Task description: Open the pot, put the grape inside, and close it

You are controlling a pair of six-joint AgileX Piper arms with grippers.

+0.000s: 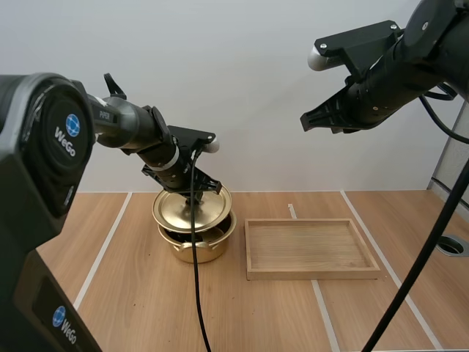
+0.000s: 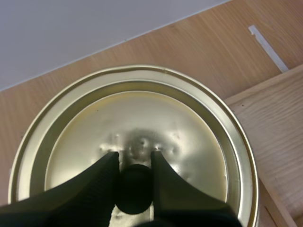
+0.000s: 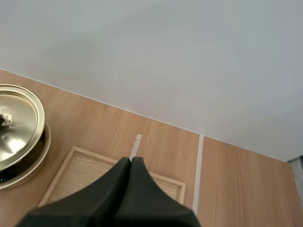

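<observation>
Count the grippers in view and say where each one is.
2. The left gripper is shut on the knob of the lid, holding it tilted over the pot. The right gripper is shut on nothing, high in the air above the tray.

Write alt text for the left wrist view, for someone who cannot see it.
The left gripper pinches the black knob of a round golden lid, seen close from above. Around the lid lies a wooden table, with the edge of a wooden tray beside it.
</observation>
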